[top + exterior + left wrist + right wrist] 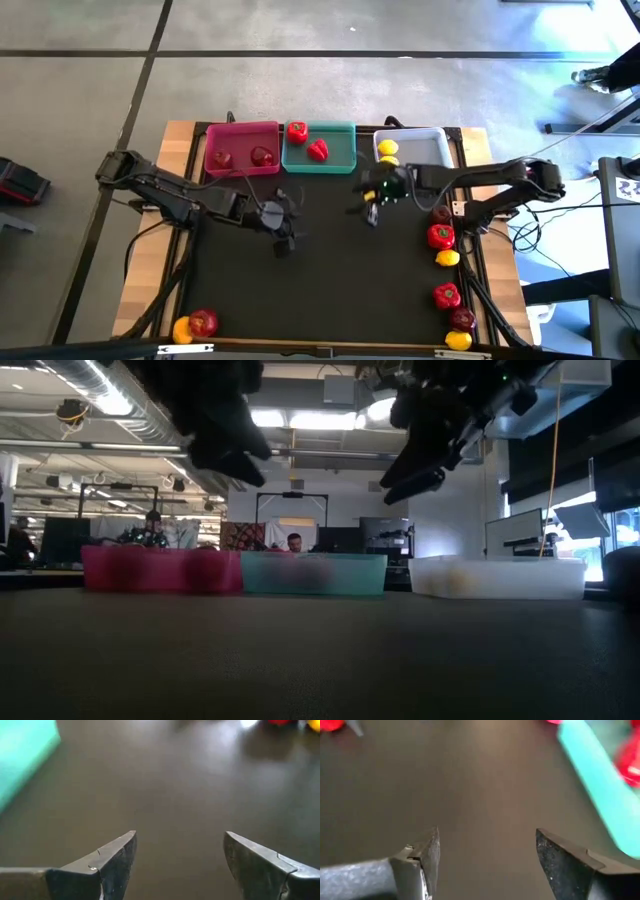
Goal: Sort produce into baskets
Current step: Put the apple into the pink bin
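While sorting is partway done, the overhead view shows two apples (pixel 240 157) in the pink basket (pixel 241 128), two peppers (pixel 307 141) at the teal basket (pixel 342 164) and two lemons (pixel 388 150) in the white basket (pixel 432 137); unsorted produce (pixel 446 260) lines the right edge. From table height, both arms hang clear above the mat. Wrist views show the left gripper (pixel 179 857) and right gripper (pixel 486 855) spread wide and empty, seemingly between picks.
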`<action>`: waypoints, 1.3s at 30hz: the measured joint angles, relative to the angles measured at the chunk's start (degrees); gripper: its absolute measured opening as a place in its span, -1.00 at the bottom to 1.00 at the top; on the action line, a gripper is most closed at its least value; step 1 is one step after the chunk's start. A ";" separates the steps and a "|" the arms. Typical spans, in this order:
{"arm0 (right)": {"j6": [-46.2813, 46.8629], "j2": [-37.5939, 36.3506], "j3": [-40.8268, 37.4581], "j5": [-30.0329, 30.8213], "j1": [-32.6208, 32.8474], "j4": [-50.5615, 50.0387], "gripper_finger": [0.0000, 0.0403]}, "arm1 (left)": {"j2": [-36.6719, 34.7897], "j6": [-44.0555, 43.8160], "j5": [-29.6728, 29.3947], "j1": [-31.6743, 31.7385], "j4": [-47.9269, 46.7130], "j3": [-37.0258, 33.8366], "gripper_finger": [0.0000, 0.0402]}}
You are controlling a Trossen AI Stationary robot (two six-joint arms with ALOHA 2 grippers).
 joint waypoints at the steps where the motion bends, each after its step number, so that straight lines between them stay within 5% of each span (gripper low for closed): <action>1: -0.29 0.62 0.00 0.04 1.23 1.05 0.29 | 0.00 -1.70 0.85 -0.99 -1.44 0.00 0.44; 16: 0.17 11.22 -0.02 0.59 6.19 11.27 0.29 | 0.00 -24.02 13.76 -13.40 -14.89 0.02 0.44; 30: 3.37 12.30 -0.03 0.59 6.14 11.69 0.29 | -0.02 -34.09 16.10 -19.34 -27.62 16.09 0.44; 39: 4.40 12.30 -0.04 0.58 6.17 9.08 0.29 | -0.07 -51.58 17.96 -28.52 -30.83 17.29 0.44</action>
